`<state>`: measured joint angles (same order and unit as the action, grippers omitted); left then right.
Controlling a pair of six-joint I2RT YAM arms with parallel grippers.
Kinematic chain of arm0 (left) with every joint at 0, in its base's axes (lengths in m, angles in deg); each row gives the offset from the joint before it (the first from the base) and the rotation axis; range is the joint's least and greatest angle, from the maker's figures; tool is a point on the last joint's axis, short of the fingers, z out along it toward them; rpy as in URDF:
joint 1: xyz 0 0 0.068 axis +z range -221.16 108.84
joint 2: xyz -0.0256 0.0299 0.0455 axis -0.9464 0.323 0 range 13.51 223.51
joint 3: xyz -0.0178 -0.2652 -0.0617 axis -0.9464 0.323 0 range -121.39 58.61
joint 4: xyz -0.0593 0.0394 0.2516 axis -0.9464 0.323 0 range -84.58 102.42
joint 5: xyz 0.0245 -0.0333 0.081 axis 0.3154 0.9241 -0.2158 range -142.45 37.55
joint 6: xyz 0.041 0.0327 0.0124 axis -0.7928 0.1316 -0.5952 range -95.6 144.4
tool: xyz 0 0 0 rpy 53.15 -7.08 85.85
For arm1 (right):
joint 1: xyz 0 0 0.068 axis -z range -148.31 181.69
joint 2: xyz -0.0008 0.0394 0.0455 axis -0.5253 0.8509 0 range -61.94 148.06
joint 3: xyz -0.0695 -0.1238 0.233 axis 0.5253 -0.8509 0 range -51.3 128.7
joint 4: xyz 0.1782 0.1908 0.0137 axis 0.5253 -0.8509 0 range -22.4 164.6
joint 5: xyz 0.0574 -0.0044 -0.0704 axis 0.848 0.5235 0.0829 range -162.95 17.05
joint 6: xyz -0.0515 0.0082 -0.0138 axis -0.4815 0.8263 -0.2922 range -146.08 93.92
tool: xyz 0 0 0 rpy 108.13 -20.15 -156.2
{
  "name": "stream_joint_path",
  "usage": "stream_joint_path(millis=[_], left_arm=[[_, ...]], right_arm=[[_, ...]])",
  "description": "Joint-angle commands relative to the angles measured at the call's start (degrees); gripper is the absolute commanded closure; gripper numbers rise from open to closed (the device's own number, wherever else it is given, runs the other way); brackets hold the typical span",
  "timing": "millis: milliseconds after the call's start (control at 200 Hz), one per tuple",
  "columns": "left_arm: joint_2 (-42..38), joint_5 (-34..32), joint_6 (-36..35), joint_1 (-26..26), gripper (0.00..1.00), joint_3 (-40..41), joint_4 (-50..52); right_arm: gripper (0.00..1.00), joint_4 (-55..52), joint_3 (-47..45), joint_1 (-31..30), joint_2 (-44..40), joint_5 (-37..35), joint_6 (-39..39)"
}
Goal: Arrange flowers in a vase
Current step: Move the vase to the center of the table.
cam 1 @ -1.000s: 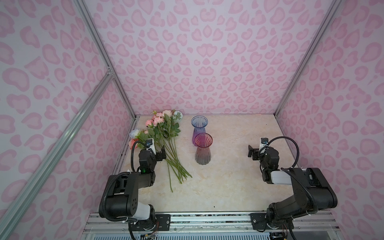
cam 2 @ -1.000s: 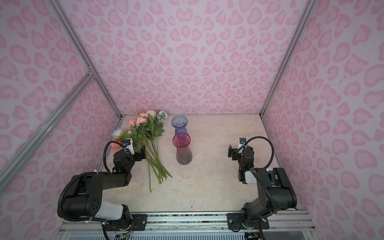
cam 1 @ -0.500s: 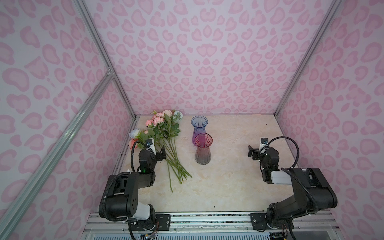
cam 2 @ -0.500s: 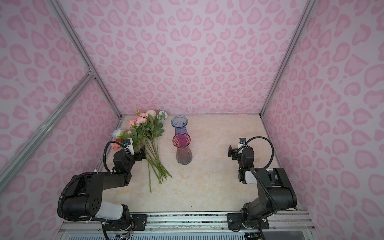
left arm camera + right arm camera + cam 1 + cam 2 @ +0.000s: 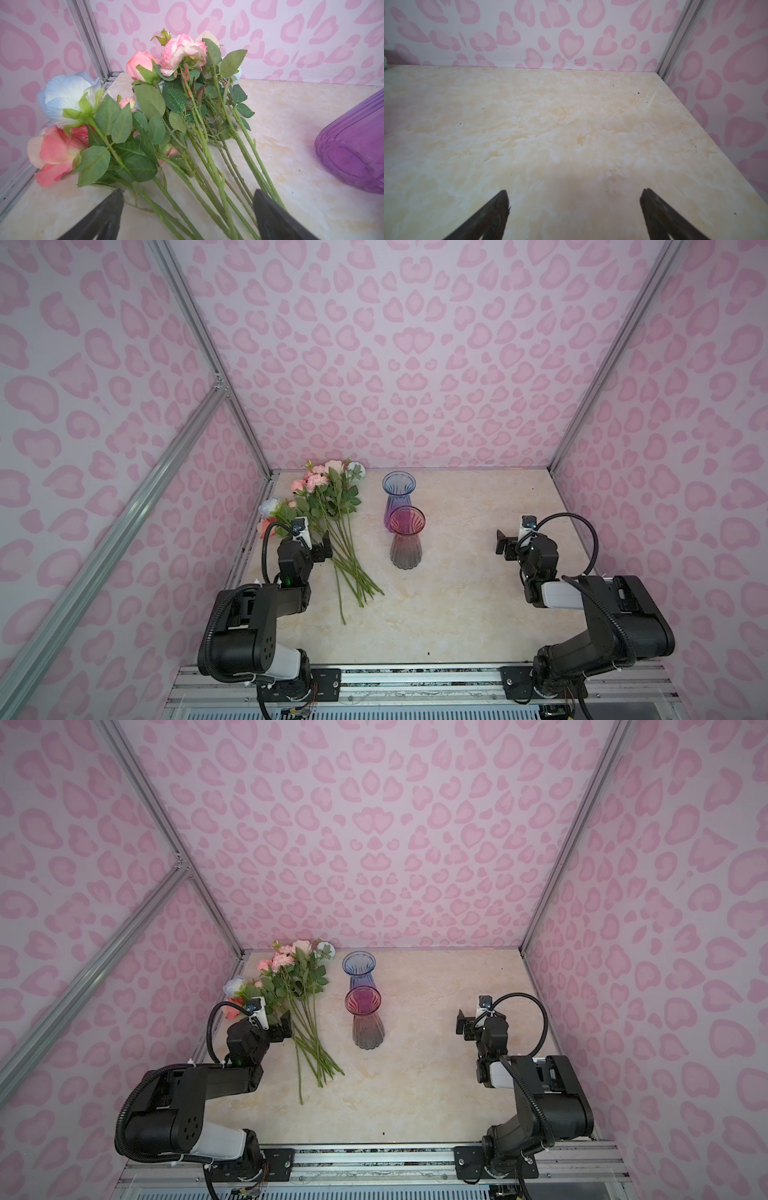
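Observation:
The flowers [image 5: 328, 506] [image 5: 293, 986] lie in a bundle on the table's far left, blooms toward the back corner and stems [image 5: 207, 158] fanned toward the front. Pink, coral, cream and pale blue blooms show in the left wrist view. My left gripper [image 5: 321, 545] [image 5: 188, 193] is open, low over the stems, which run between its jaws without being held. Two vases stand upright mid-table: a blue-purple vase [image 5: 398, 497] [image 5: 353, 149] behind and a pink-grey vase [image 5: 406, 545] [image 5: 365, 1023] in front. My right gripper [image 5: 503, 545] [image 5: 574, 193] is open over bare table, right of the vases.
Pink patterned walls [image 5: 415, 364] close the cell at the back and on both sides, with metal posts [image 5: 249, 439] in the corners. The marble table [image 5: 457, 614] stretches between the two arms. The arm bases sit on a rail [image 5: 415, 680] at the front edge.

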<state>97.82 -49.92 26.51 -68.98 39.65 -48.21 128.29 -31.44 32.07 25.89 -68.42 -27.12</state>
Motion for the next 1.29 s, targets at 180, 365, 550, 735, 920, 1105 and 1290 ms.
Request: stream_joint_path(millis=[180,365,550,735,920,1105,1290], left_arm=[[0.1,-0.4,-0.2,0.0,0.02,-0.3,-1.4],[0.1,-0.3,-0.1,0.1,0.02,-0.2,-1.6],[0.0,-0.4,-0.1,0.0,0.02,-0.2,-1.5],[0.1,-0.3,-0.1,0.0,0.02,-0.2,-1.6],[0.1,-0.3,-0.1,0.0,0.02,-0.2,-1.5],[0.0,-0.3,-0.1,0.1,0.02,-0.2,-1.6],[-5.5,-3.8,1.1,0.0,0.02,-7.1,14.3]], right_arm=[[0.01,1.2,-0.3,0.0,0.0,0.0,-0.1],[0.01,1.2,-0.3,0.0,0.0,0.0,-0.1],[0.01,1.2,-0.2,0.0,0.0,0.0,-0.1],[0.0,1.2,-0.3,0.0,0.0,0.0,-0.1],[0.01,1.2,-0.3,0.0,0.0,0.0,-0.1],[0.0,1.2,-0.3,0.0,0.0,0.0,-0.1],[0.01,1.2,-0.3,0.0,0.0,0.0,-0.1]])
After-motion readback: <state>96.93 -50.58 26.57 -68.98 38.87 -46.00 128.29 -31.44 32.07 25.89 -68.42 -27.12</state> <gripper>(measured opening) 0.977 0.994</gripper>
